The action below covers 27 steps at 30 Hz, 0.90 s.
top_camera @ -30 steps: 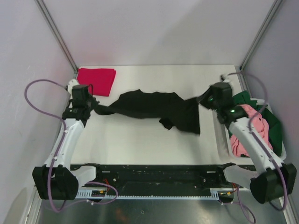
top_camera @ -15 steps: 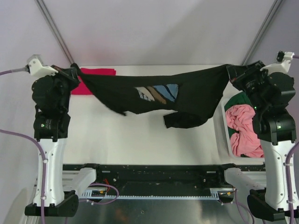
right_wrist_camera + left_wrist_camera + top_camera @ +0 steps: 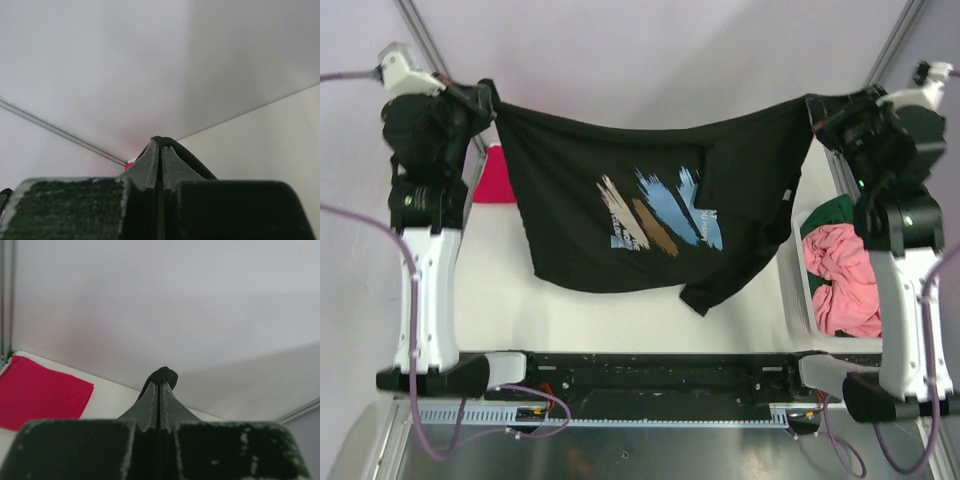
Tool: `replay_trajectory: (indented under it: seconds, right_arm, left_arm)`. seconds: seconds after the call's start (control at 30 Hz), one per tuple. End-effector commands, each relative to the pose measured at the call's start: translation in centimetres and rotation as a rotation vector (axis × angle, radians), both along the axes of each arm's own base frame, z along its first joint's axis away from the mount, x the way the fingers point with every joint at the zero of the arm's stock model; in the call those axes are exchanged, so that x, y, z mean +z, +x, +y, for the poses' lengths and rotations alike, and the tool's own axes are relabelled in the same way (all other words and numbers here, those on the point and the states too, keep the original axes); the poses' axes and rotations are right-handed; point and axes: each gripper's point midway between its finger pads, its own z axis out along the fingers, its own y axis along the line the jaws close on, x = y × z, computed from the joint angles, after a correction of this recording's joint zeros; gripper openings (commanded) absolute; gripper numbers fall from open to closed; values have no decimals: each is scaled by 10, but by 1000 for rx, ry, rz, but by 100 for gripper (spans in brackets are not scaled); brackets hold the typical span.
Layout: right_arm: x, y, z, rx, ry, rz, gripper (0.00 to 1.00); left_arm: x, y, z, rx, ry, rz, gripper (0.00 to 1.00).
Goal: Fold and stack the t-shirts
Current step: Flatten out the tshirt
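Note:
The black t-shirt (image 3: 620,220), with a blue, brown and white print, hangs spread in the air between both raised arms. My left gripper (image 3: 490,97) is shut on its left top corner; a black bunch of cloth (image 3: 164,376) shows at the fingertips. My right gripper (image 3: 813,108) is shut on its right top corner, cloth (image 3: 172,145) draped over the tips. The folded crimson red t-shirt (image 3: 492,175) lies at the table's back left, partly hidden behind the black one; it also shows in the left wrist view (image 3: 35,397). The pink t-shirt (image 3: 840,280) and dark green t-shirt (image 3: 835,212) lie in the basket.
The white plastic basket (image 3: 796,290) stands at the right edge of the table (image 3: 490,310). Grey walls and metal posts (image 3: 420,30) close in the back and sides. The black shirt's lower hem hangs just above the table's middle.
Both arms have risen from the table, lifting and stretching the black t-shirt. It now hangs higher and flatter, with its print facing the camera.

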Motion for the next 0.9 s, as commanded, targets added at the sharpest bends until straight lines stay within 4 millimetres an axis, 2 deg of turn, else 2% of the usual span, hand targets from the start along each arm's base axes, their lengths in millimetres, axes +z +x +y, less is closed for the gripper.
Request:
replay_trajectory:
  seconds: [0.0,0.07,0.13,0.2,0.23,0.3,0.37,0.43,0.5,0.57,0.6,0.67,0.73,0.77,0.8,0.87]
  right_arm:
    - [-21,76,7,45,35,11,0]
    - [-24,107,4,53,60,2,0]
    - [-17,133,-1,61,86,-17,0]
    - [4,150,-11,69,118,-59,0]
    - [23,153,-14,75,130,-96,0]
    - [65,147,-19,86,143,-177,0]
    - [94,137,-23,94,152,-232,0]
    - [108,126,-27,101,164,-256,0]
    - [107,114,-31,100,162,-241,0]
    - [86,109,-35,89,154,-181,0]
    - [69,106,-37,82,152,-140,0]
    - [21,106,-39,75,153,-36,0]
    - [-40,104,-38,77,163,94,0]
    - [-74,101,-36,86,170,165,0]
    - [-118,99,-33,98,179,260,0]
    - [-188,88,-27,119,181,426,0]
  left_arm:
    - [-8,61,-12,-75,-8,41,0]
    - [-15,98,-18,-110,-12,63,0]
    - [-7,124,-21,-123,-15,40,0]
    - [13,141,-22,-130,-23,-13,0]
    - [26,145,-22,-131,-27,-49,0]
    - [58,144,-21,-126,-30,-138,0]
    - [89,132,-9,-98,-24,-230,0]
    - [109,117,-3,-74,-12,-288,0]
    - [112,106,3,-41,7,-297,0]
    - [101,102,6,-27,25,-263,0]
    - [85,104,9,-9,29,-221,0]
    - [46,108,10,-4,28,-125,0]
    - [-7,110,9,-11,14,-3,0]
    - [-40,110,9,-13,7,68,0]
    - [-73,108,10,-10,0,137,0]
    - [-147,98,12,11,-21,290,0]
